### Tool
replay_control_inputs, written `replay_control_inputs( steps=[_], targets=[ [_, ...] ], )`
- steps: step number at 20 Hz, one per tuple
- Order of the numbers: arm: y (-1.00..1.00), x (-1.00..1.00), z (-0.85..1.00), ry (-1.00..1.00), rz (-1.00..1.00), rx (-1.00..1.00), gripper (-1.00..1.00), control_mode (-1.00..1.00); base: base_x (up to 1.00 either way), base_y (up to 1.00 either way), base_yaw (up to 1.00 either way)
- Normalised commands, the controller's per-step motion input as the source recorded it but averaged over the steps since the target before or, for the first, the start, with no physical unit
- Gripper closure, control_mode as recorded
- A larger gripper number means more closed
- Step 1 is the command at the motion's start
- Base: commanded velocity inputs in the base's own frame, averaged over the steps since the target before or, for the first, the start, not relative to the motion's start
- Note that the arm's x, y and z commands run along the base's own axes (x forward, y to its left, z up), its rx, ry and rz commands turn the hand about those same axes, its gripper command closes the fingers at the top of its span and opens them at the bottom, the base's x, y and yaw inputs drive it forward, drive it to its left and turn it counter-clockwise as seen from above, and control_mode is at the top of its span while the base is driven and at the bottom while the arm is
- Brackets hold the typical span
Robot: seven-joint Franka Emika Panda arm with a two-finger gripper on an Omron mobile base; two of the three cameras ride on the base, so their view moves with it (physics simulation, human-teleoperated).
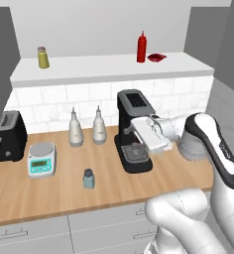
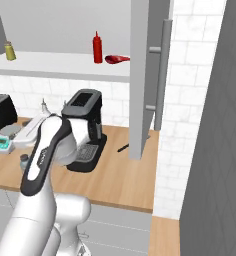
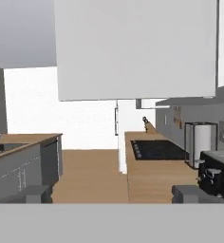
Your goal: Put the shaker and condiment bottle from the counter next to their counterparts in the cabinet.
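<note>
Pale blue-grey with a darker cap, the shaker (image 1: pixel 88 178) stands upright on the wooden counter (image 1: pixel 20 191) in the lower middle of the left base view, apart from the small scale (image 1: pixel 41 159) to its left and the black coffee machine (image 1: pixel 133 130) to its right. It looks light, rigid and smooth-sided, so a slip is the likely risk; the sensible hold is across the body just below the cap, fingers level, squeezing only enough to lift.

The red condiment bottle (image 1: pixel 142 47) already stands on the cabinet (image 1: pixel 109 69) shelf at the upper middle of that view, just beside the red spoon (image 1: pixel 156 57). The olive-yellow shaker (image 1: pixel 43 57) sits well apart at the upper left of the shelf, so the blue-grey one and a condiment bottle on the counter appear to be what remains to move.

The gripper (image 1: pixel 139 130) hangs in front of the coffee machine at centre frame, pointing sideways along the kitchen. In the hand view its fingers (image 3: pixel 34 193) stand wide apart with nothing between them.
</note>
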Motion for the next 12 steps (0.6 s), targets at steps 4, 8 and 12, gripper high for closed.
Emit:
replay_control_inputs(
  steps=[4,8,12],
  targets=[
    [0.50,0.00,-0.17,0.00,0.20,0.01,-1.00,-1.00,0.00,0.00,0.00],
    [0.31,0.00,-0.29,0.06,0.08,-0.03,-1.00,-1.00,0.00,0.00,0.00],
    [0.26,0.00,-0.64,0.10,0.12,-0.19,-1.00,-1.00,0.00,0.00,0.00]
  ],
)
